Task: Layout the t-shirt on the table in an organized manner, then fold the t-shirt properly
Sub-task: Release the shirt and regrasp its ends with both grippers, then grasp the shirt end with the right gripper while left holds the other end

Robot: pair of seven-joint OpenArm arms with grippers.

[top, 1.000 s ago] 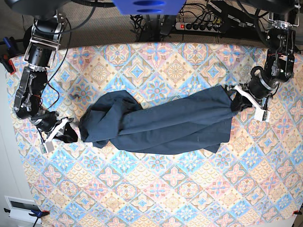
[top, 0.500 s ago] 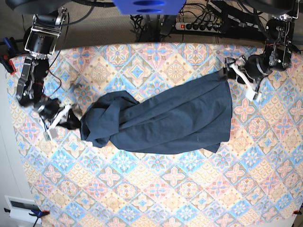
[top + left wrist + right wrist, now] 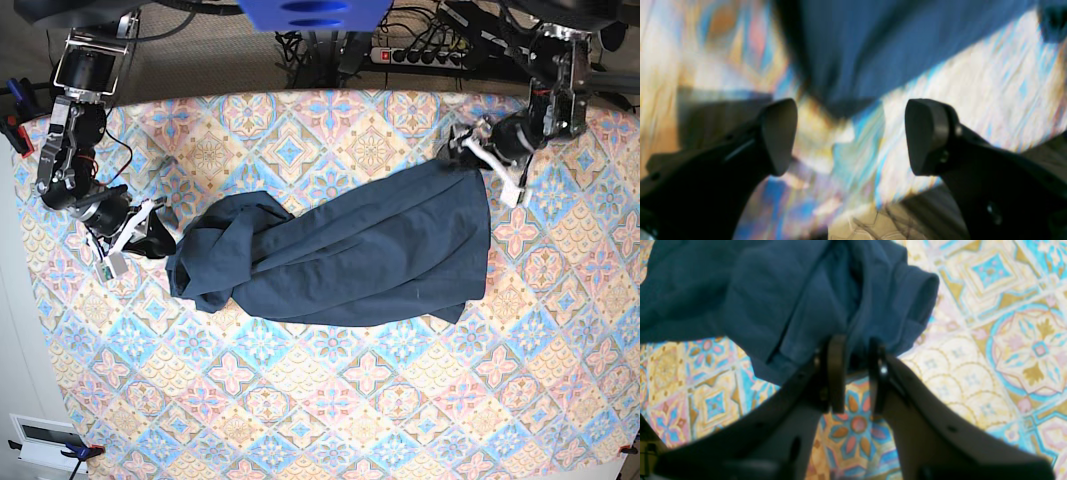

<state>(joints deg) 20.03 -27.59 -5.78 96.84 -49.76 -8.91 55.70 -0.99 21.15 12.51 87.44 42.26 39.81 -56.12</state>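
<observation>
The dark navy t-shirt (image 3: 350, 255) lies across the middle of the tile-patterned table (image 3: 350, 400), bunched and twisted at its left end and spread wider at its right end. At that left end my right gripper (image 3: 150, 240) is slightly open beside the t-shirt (image 3: 773, 300), with no cloth between its narrow fingers (image 3: 835, 373). My left gripper (image 3: 492, 158) hovers at the shirt's far right corner. Its view is blurred, and its fingers (image 3: 780, 133) stand wide open with only table cloth between them and the t-shirt (image 3: 873, 43) just beyond.
A power strip (image 3: 430, 55) and cables lie beyond the table's far edge. A white box (image 3: 40, 440) sits off the near left corner. A clamp (image 3: 15, 130) grips the left edge. Wide patterned table surface stretches in front of the shirt.
My left gripper dragged the shirt's right corner toward the far edge, let go and opened. My right gripper moved farther back with nothing in it.
</observation>
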